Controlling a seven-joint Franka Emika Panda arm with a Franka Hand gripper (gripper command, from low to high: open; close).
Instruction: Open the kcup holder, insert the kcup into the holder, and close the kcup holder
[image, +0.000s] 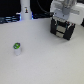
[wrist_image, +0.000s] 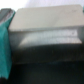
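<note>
While our gripper (image: 62, 27) hung at the black boxy plastic kcup holder (image: 65, 30), jaw state unclear, we judged its drawer stiff, best pulled by the pale slot handle (wrist_image: 47, 33), the light green-topped kcup (image: 17, 48) lying well apart.

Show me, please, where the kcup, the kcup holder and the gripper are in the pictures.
kcup (image: 17, 48): exterior view, on its pale side below the green top.
kcup holder (image: 60, 31): exterior view, on its black front.
gripper (image: 62, 19): exterior view, between its fingertips, above the holder.
</note>
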